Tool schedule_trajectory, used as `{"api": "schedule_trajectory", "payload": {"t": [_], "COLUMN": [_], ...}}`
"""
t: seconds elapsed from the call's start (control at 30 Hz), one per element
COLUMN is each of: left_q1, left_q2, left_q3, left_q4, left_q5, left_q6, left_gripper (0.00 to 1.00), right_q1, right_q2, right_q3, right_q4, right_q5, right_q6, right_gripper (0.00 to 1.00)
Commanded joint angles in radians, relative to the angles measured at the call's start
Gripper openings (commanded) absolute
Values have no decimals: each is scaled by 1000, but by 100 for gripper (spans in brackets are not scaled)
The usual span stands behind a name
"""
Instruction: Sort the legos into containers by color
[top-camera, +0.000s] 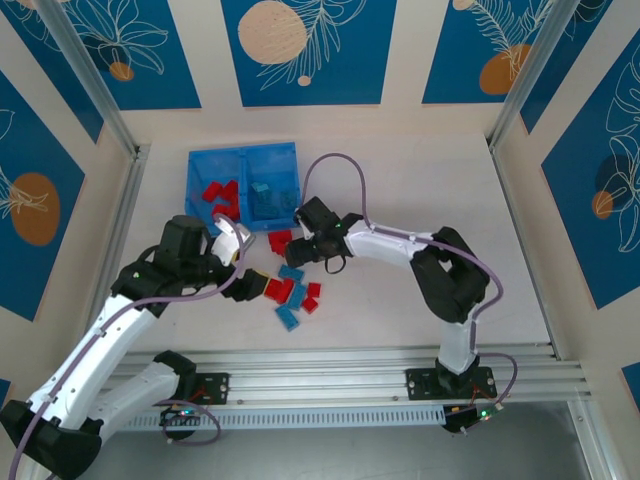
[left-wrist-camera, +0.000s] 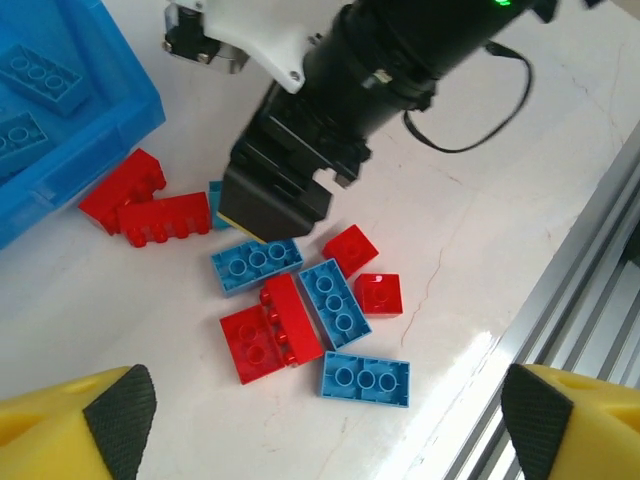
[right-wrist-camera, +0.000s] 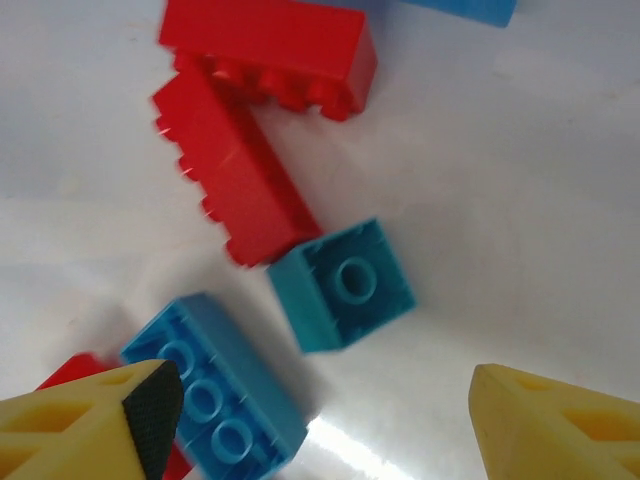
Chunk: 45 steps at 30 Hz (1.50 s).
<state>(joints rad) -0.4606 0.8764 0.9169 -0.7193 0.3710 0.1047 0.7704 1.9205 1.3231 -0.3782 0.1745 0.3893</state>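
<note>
Fingers (right-wrist-camera: 90, 420) of the right gripper (right-wrist-camera: 322, 385) are spread wide and empty, at the lower corners of the wrist frame. Teal brick (right-wrist-camera: 342, 285) lies underside up just above the gap's middle, touching a red brick (right-wrist-camera: 235, 175) at its upper left. Blue brick (right-wrist-camera: 215, 400) is close by the left finger.

Likely step: picking the teal one. Centre over it, descend straight, close on faces clear of the red neighbour.

Left gripper (left-wrist-camera: 325, 385) is likewise spread, over the pile. Tray (top-camera: 243, 160) sits upper left in the top view, blues in its right compartment.
</note>
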Motion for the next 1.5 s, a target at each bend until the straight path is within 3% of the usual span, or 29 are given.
{"api": "schedule_trajectory", "payload": {"t": [0.0, 0.13, 0.5, 0.73, 1.03, 1.17, 1.3, 1.47], "left_q1": [-5, -6, -5, -6, -6, -5, -2, 10], "left_q2": [-10, -15, 4, 18, 11, -3, -55, -141], "left_q3": [-12, -31, -33, -32, -30, -29, -40, -69], "left_q4": [28, 44, 47, 46, 46, 44, 58, 81], "left_q5": [43, 49, 16, 11, -17, -71, -224, -464], "left_q6": [31, 20, 14, 12, 7, -2, -27, -71], "left_gripper": [100, 100, 100, 100, 100, 100, 100, 100], "right_q1": [-19, -36, -46, -45, -32, 12, 102, 135], "right_q2": [63, 122, 171, 121, -115, -207, -239, -104], "right_q3": [54, 72, -23, -43, -172, -169, -78, 151], "right_q4": [4, 29, 213, 221, 273, 241, 206, 196], "right_q5": [-102, -137, -321, -328, -179, -37, 196, 463], "right_q6": [-74, -58, 114, 152, 157, 123, -16, -219], "right_gripper": [74, 71, 50, 40, 38, 38, 38, 38]}}
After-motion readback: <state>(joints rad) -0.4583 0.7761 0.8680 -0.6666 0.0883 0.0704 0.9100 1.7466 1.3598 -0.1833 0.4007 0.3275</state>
